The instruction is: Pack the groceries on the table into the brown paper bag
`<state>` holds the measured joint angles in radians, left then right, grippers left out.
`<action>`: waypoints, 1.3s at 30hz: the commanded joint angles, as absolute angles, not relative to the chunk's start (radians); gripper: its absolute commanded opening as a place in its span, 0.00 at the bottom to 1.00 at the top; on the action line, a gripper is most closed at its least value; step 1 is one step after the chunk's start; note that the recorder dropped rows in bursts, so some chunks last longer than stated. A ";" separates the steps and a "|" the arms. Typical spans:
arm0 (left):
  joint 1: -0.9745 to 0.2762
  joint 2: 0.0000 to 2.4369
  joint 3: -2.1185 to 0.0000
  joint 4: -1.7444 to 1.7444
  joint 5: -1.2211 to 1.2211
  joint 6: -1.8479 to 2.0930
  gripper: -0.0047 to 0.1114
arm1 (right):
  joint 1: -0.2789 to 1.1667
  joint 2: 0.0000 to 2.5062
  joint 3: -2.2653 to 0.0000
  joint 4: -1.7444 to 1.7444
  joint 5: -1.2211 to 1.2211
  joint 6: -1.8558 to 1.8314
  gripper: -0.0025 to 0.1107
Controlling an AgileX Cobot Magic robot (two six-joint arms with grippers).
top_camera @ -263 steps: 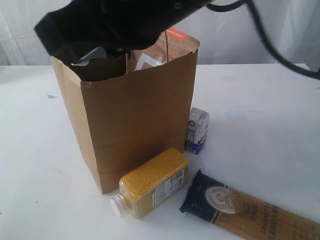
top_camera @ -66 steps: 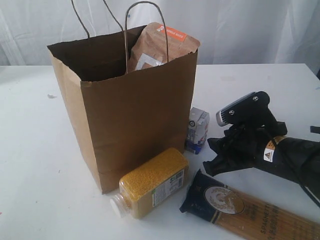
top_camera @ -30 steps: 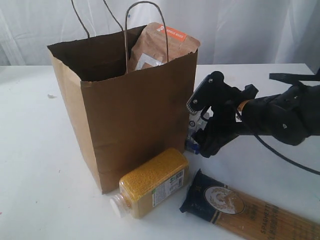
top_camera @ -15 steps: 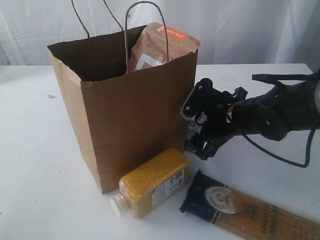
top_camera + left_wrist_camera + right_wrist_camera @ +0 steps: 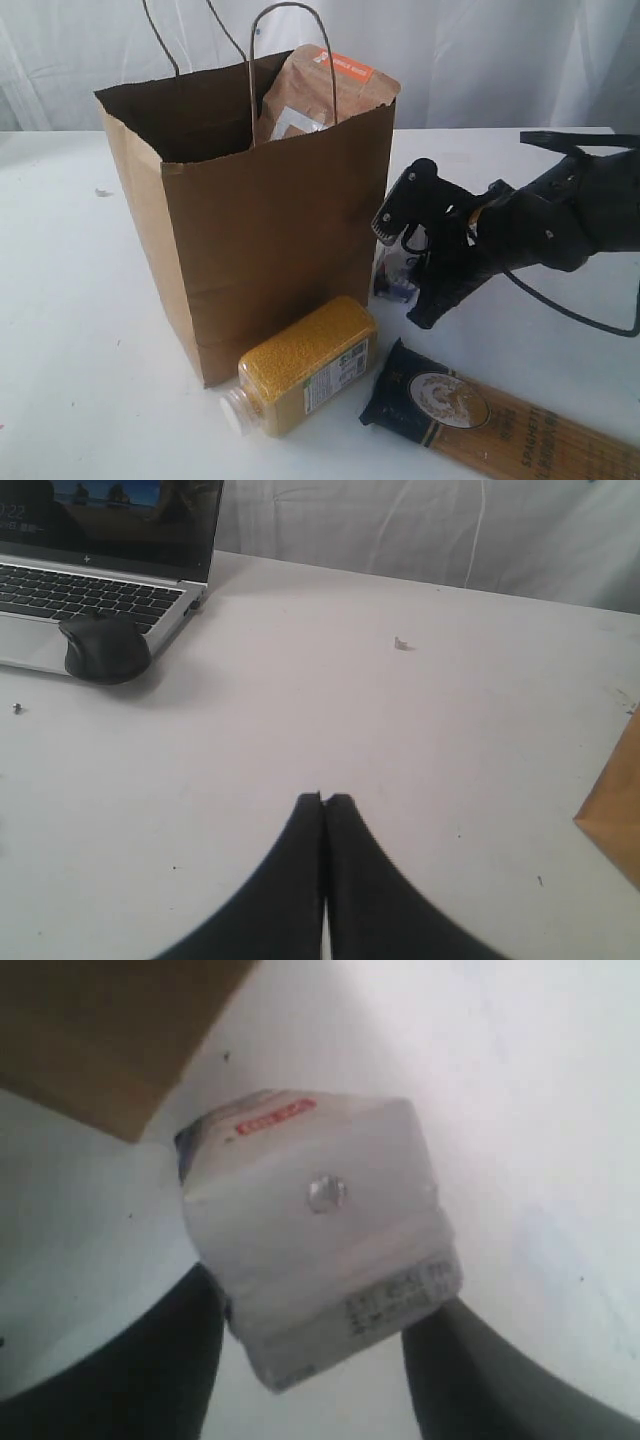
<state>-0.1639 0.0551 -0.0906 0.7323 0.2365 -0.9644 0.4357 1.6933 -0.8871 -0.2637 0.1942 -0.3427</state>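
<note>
The brown paper bag (image 5: 270, 240) stands open on the table (image 5: 70, 300), and a brown pouch with an orange label (image 5: 322, 90) pokes out of its top. Beside the bag's right wall is the small white-blue carton (image 5: 398, 270), partly hidden by my right gripper (image 5: 408, 285). In the right wrist view both fingers are at the sides of the carton (image 5: 320, 1220), and the right gripper (image 5: 325, 1295) is closing on it. A yellow-grain bottle (image 5: 305, 365) lies in front of the bag and the spaghetti pack (image 5: 500, 420) lies at the front right. My left gripper (image 5: 326, 800) is shut and empty over bare table.
In the left wrist view a laptop (image 5: 90, 570) and a black mouse (image 5: 105, 648) sit on the table, and a corner of the bag (image 5: 615, 820) shows at the frame edge. White curtains hang behind the table.
My right gripper has opened from nearly shut and is now closing onto the carton beside the bag, and the arm has drawn slightly right. The left gripper has not moved.
</note>
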 commanded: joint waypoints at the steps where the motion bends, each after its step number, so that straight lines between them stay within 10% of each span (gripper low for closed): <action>1: -0.162 0.048 -0.090 0.744 0.233 -0.964 0.04 | 0.428 1.624 -0.887 -0.264 0.265 -0.287 0.08; 16: -0.162 0.048 -0.090 0.744 0.233 -0.964 0.04 | 0.428 1.602 -0.883 -0.257 0.306 -0.280 0.03; 25: -0.162 0.048 -0.090 0.744 0.233 -0.964 0.04 | 0.426 1.619 -0.889 -0.254 0.318 -0.013 0.56; 39: -0.162 0.048 -0.090 0.744 0.233 -0.964 0.04 | 0.297 1.805 -1.192 0.169 0.759 -0.350 0.55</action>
